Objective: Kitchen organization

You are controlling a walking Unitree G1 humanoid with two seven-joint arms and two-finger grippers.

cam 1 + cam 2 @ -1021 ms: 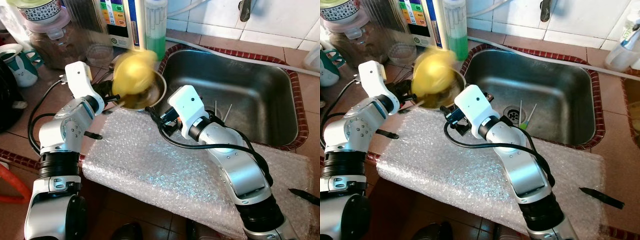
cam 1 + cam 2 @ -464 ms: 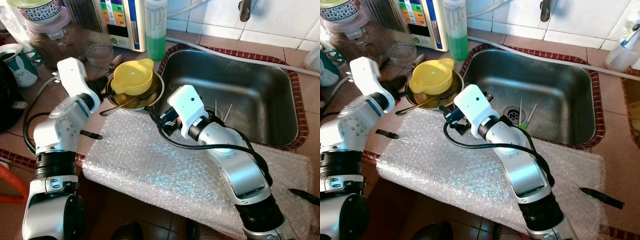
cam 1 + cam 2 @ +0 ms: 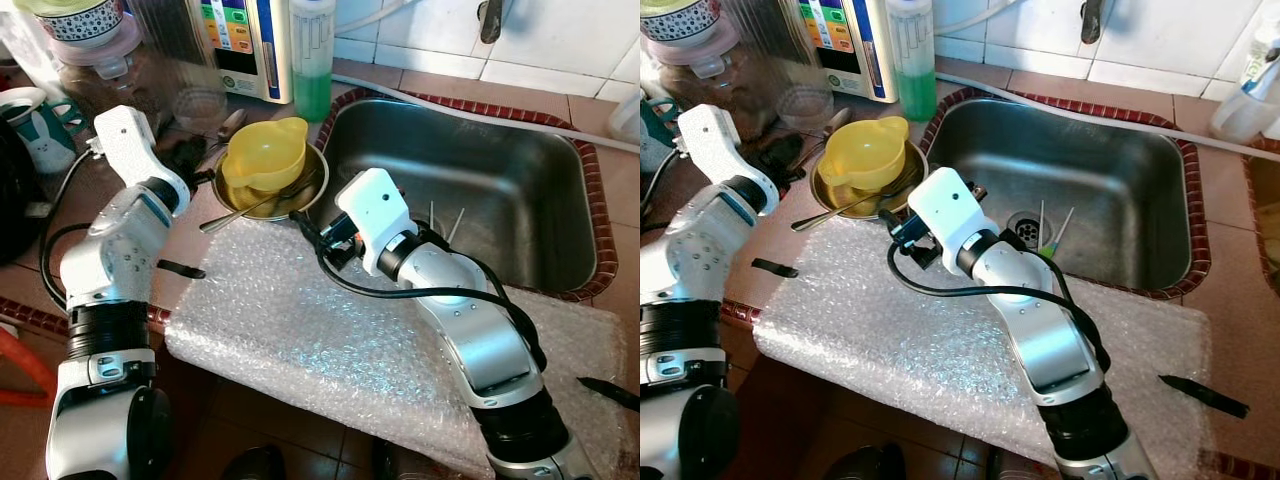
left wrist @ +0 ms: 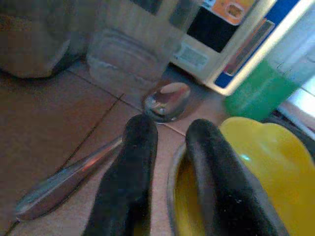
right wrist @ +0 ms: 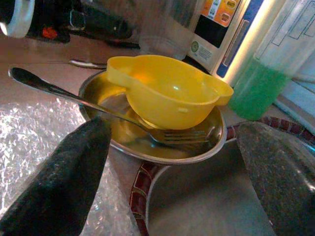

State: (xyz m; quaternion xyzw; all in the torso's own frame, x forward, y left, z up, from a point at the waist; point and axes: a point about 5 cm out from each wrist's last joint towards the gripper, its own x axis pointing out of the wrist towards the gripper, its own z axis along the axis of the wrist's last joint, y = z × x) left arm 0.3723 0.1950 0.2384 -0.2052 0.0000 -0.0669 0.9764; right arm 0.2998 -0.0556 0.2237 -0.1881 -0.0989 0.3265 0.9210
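A yellow bowl (image 3: 262, 152) with a spout sits in a shallow steel dish (image 3: 308, 196) on the counter left of the sink. A fork (image 5: 98, 110) lies across the dish, its handle sticking out over the bubble wrap. My left gripper (image 4: 172, 130) is just left of the dish rim, fingers a narrow gap apart and holding nothing. A steel spoon (image 4: 166, 101) lies on the tiles beyond its fingertips. My right gripper (image 5: 167, 187) hovers over the bubble wrap in front of the dish, open wide and empty.
The steel sink (image 3: 450, 170) holds two thin sticks (image 3: 1045, 235). Bubble wrap (image 3: 330, 330) covers the counter's front. A green soap bottle (image 3: 312, 60), a white appliance (image 3: 240, 45), a glass (image 3: 198, 105) and a jar (image 3: 100, 70) stand behind. A black knife (image 3: 608, 392) lies at the right.
The yellow bowl, held up and blurred a second ago, now rests in the steel dish. My left gripper has let it go and drawn back to the left. The right arm has stayed put.
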